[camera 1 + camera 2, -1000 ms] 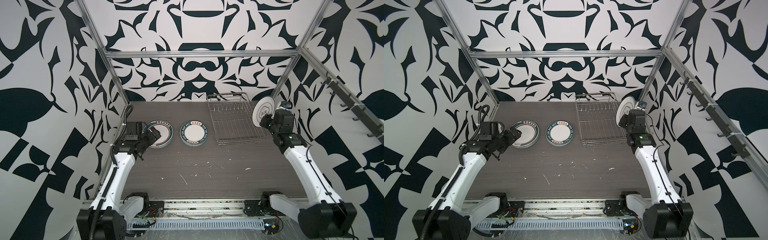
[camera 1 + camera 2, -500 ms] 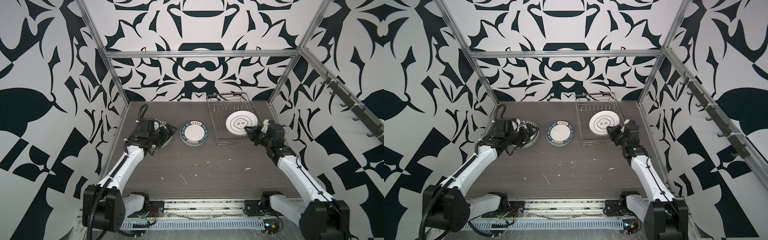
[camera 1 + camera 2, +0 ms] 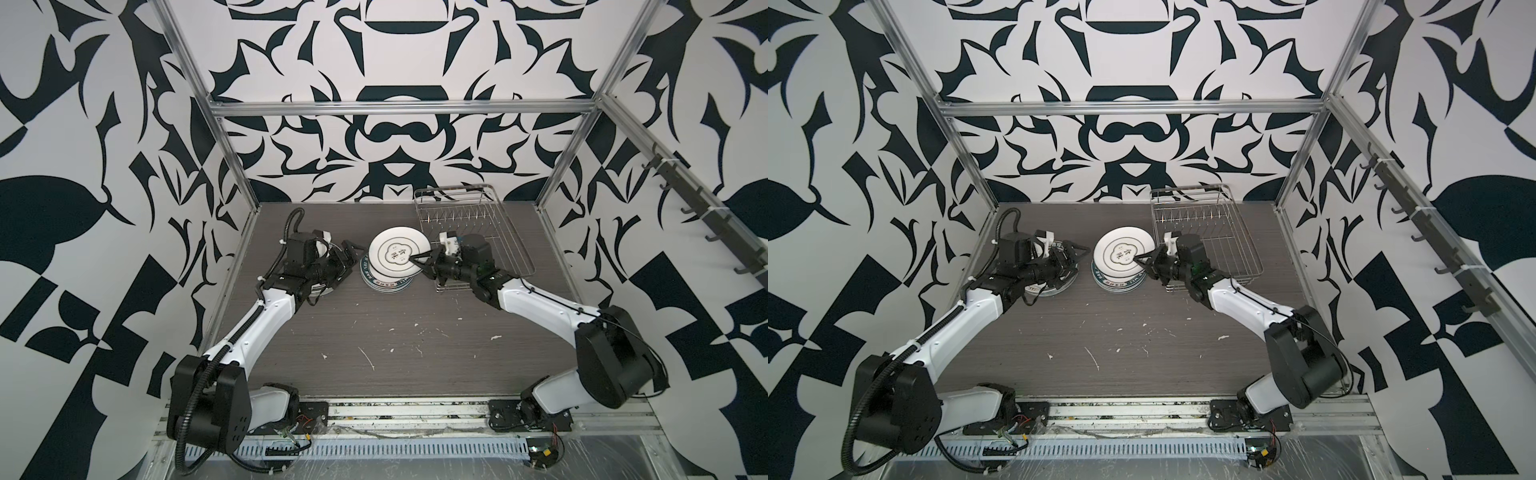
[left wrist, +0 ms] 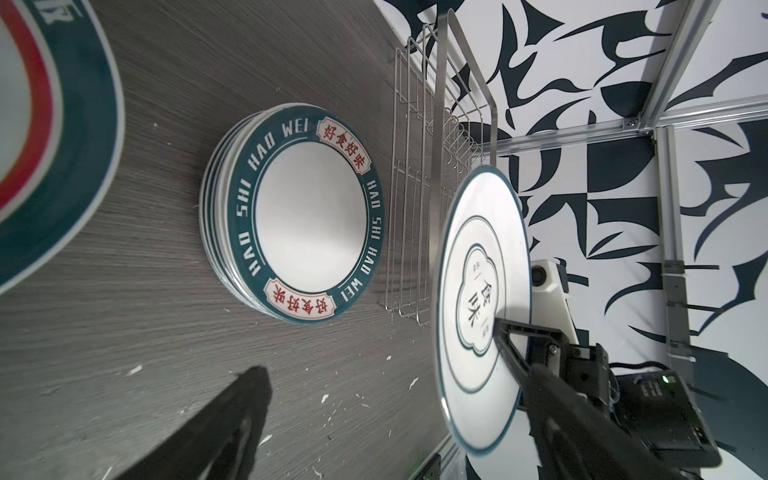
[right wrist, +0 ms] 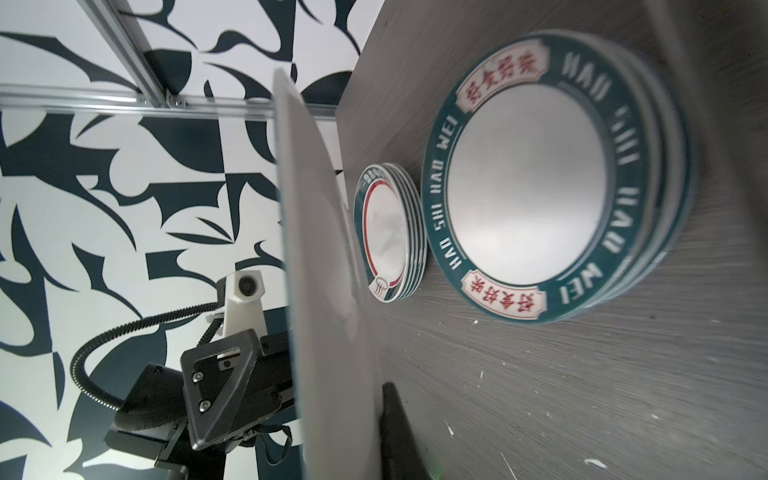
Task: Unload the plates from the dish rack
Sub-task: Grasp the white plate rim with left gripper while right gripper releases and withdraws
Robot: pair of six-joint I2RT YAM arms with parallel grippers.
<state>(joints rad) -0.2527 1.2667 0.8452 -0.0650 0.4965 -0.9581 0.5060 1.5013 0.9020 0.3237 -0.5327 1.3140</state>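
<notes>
Both top views show the right gripper (image 3: 419, 265) clenched on a cloud-emblem plate (image 3: 395, 254), tilted above the teal-rimmed stack (image 3: 384, 285) apparently for a handover, left gripper (image 3: 350, 254) spread open alongside.

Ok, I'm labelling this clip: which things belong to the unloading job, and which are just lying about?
Job: held plate, lettered stack, second stack, dish rack, both end effectors.
Lying about: white flecks, wall hooks.

Black-and-white patterned walls (image 3: 395, 54), grey tabletop (image 3: 395, 353)
</notes>
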